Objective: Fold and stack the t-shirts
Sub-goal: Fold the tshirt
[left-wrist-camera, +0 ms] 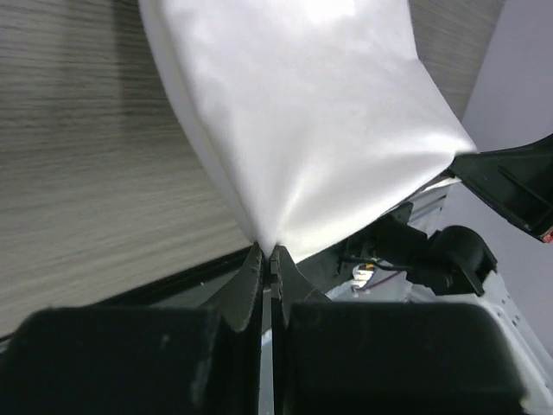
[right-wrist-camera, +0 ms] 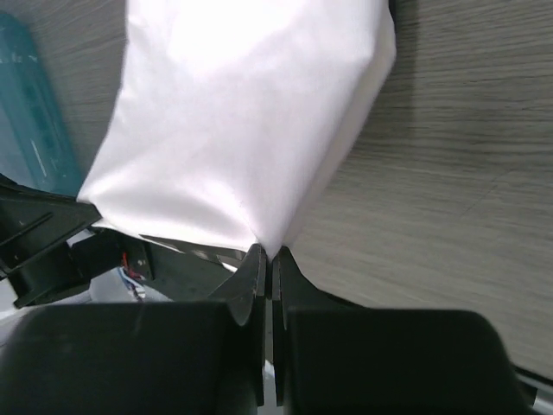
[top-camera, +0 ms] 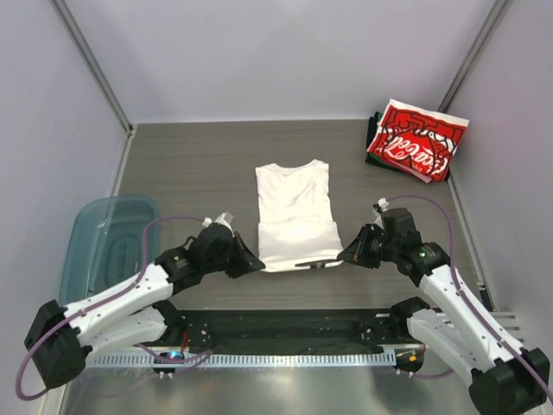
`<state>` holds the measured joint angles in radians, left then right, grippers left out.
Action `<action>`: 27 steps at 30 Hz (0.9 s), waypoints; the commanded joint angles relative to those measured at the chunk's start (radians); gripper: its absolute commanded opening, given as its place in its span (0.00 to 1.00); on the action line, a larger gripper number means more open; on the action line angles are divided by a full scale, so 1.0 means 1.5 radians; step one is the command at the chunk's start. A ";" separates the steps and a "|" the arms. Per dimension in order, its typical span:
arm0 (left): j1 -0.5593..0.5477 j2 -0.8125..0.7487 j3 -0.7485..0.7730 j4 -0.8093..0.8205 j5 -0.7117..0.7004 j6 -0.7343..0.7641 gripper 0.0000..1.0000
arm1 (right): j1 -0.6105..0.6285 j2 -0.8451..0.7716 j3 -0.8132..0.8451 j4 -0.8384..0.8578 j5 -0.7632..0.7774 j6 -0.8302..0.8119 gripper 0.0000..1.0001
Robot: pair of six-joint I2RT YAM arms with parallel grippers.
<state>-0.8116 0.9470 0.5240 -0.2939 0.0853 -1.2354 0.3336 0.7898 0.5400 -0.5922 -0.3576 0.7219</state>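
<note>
A white t-shirt (top-camera: 294, 207) lies lengthwise on the middle of the table, sides folded in, its near hem raised. My left gripper (top-camera: 257, 262) is shut on the hem's left corner; in the left wrist view the cloth (left-wrist-camera: 320, 130) rises from the pinched gripper (left-wrist-camera: 269, 252). My right gripper (top-camera: 342, 257) is shut on the right corner, and the white cloth (right-wrist-camera: 242, 121) fans up from the gripper (right-wrist-camera: 269, 252) there. A stack of folded t-shirts (top-camera: 413, 140), the top one red with white lettering, sits at the far right corner.
A teal translucent bin (top-camera: 108, 242) stands at the left edge of the table, also seen as a teal bin (right-wrist-camera: 34, 112) in the right wrist view. Grey walls close in the table on three sides. A black rail (top-camera: 285, 324) runs along the near edge.
</note>
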 commanded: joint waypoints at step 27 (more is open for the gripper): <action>0.237 0.271 0.455 -0.207 0.041 0.210 0.00 | -0.029 0.423 0.554 -0.194 0.130 -0.171 0.01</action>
<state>-0.4942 1.3033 1.1267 -0.6022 0.1276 -0.9974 0.3248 1.3796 1.3022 -0.8814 -0.2207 0.5270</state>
